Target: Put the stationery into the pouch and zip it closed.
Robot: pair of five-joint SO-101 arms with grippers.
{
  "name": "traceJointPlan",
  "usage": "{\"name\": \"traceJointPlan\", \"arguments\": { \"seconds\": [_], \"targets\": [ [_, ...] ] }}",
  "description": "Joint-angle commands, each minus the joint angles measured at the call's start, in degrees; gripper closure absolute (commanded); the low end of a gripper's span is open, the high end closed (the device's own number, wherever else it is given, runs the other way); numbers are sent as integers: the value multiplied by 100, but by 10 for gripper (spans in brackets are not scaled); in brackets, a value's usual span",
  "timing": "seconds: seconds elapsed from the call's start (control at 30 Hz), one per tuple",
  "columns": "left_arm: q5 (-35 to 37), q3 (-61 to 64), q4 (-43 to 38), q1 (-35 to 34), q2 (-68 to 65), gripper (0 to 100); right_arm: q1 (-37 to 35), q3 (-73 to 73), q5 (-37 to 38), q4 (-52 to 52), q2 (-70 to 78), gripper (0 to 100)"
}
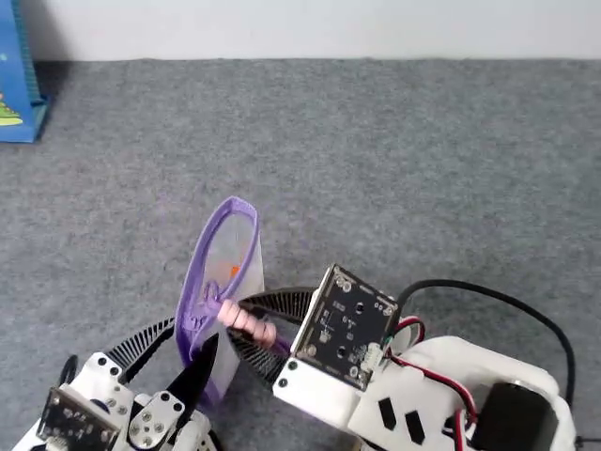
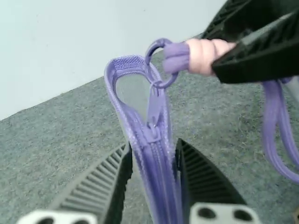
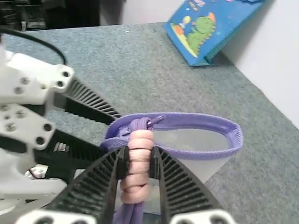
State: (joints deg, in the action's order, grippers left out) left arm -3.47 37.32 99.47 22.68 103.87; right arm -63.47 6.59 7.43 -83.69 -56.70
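Grey mat (image 1: 423, 141), one pouch (image 1: 225, 254), one pink pull (image 3: 138, 140), left claw (image 2: 153, 145), right claw (image 3: 139, 153)

This is looking like a small robotics lab or hobby test bench rather than a lived-in room. Grey carpet-like matting (image 1: 394, 141) is covering the table, and a plain white wall (image 1: 329, 28) is closing it off at the back. A bare circuit board (image 1: 349, 327) with loose red and black wires (image 1: 413, 340) is riding on a white plastic arm (image 1: 441, 385). A blue children's box (image 3: 210, 28) with a cartoon dinosaur is standing by the wall.
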Motion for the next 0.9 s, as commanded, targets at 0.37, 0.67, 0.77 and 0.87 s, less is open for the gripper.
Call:
{"name": "traceJointPlan", "arguments": {
  "seconds": [0.37,0.67,0.77,0.87],
  "targets": [
    [-53,154,-229,35,18,987,-57,-44,-26,-48,-57,991],
    [-26,127,-193,35,18,989,1376,97,369,259,13,991],
    [-26,127,-193,35,18,989,2088,264,527,593,22,991],
    [-26,127,-193,35,18,990,2659,695,756,1024,22,991]
  ]
}}
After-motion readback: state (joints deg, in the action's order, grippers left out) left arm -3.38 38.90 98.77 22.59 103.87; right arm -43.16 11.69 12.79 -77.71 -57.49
